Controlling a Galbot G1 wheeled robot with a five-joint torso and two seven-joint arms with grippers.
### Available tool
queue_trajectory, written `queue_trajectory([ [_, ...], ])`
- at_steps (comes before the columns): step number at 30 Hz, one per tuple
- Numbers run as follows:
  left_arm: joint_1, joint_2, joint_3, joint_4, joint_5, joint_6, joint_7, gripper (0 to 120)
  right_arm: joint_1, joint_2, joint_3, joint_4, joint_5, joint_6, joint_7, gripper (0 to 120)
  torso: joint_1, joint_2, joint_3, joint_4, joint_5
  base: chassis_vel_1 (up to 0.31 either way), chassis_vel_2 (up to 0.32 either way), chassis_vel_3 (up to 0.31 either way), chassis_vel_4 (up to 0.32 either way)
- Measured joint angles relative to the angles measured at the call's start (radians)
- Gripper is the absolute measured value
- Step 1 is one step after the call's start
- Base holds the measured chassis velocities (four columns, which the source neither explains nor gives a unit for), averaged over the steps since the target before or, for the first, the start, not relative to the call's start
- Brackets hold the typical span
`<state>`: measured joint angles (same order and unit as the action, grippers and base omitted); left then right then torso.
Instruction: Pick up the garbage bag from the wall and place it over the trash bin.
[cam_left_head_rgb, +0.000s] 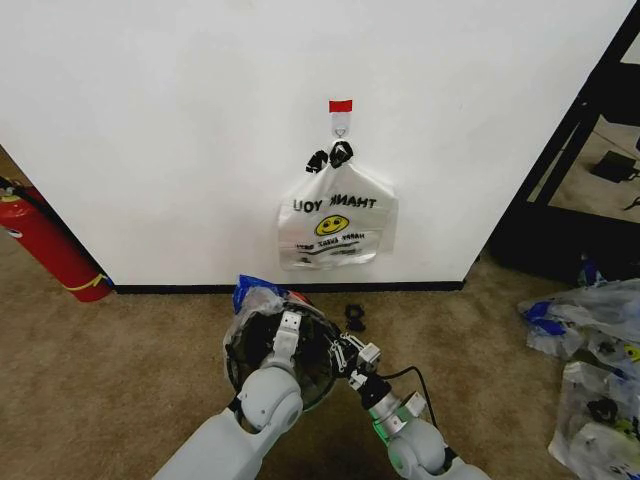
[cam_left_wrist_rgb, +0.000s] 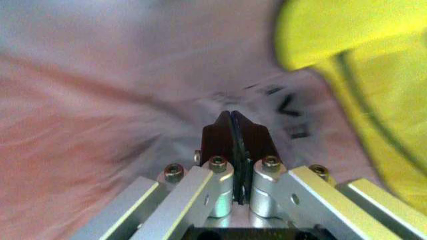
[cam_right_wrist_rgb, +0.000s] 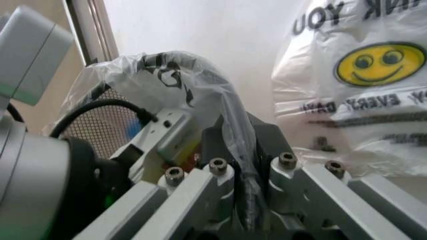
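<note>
The left gripper (cam_left_wrist_rgb: 232, 131) is seen with its dark fingers pressed flat together, a thin edge of plastic apparently pinched between them, though the blur of that wrist view leaves this uncertain. Pale film and a yellow patch of print surround it closely. In the head view the left gripper (cam_left_head_rgb: 288, 325) is lowered into the mouth of the trash bin (cam_left_head_rgb: 243, 372). The right gripper (cam_right_wrist_rgb: 241, 150) is closed on a twisted fold of the garbage bag (cam_right_wrist_rgb: 167, 75), which is drawn up between its fingers; in the head view the right gripper (cam_left_head_rgb: 352, 352) is held at the bin's right rim. The garbage bag (cam_left_head_rgb: 252, 300) is draped over the top of the black mesh bin, a blue tab showing at its far edge. The bin stands on brown carpet (cam_left_head_rgb: 120, 380), near the black baseboard of the wall (cam_left_head_rgb: 180, 120). A second smiley bag (cam_left_head_rgb: 336, 220) is hung on the wall's hook (cam_left_head_rgb: 341, 127) under a red tape strip (cam_left_head_rgb: 341, 105), by black clips. A red fire extinguisher (cam_left_head_rgb: 48, 245) leans at the far left.
</note>
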<state>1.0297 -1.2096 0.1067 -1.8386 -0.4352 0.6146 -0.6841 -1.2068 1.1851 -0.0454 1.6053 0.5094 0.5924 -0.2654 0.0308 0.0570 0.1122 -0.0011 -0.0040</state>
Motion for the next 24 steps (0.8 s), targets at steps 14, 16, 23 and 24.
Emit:
queue_trajectory([
  [14,0.078,0.023,0.033,-0.069,-0.034,0.006,0.010,0,0.002,-0.011,-0.005,0.035,0.078,-0.012,-0.007,0,0.000,0.000,0.000,0.0002,0.0000,0.000,0.000,0.000,0.000],
  [16,0.051,0.006,0.036,-0.059,-0.034,0.007,0.010,0,-0.002,-0.011,-0.009,0.035,0.078,-0.013,-0.018,0,0.000,0.000,0.000,-0.0001,0.0000,0.000,0.000,0.000,0.000],
  [23,-0.005,0.005,0.001,-0.026,-0.039,0.004,0.011,0,-0.016,-0.013,-0.009,0.033,0.061,-0.016,-0.032,0,0.000,0.000,0.000,0.0000,-0.0001,0.000,0.000,0.000,0.000],
  [24,-0.005,0.005,0.001,-0.026,-0.039,0.004,0.011,0,-0.016,-0.013,-0.009,0.033,0.061,-0.016,-0.032,0,0.000,0.000,0.000,0.0000,-0.0001,0.000,0.000,0.000,0.000],
])
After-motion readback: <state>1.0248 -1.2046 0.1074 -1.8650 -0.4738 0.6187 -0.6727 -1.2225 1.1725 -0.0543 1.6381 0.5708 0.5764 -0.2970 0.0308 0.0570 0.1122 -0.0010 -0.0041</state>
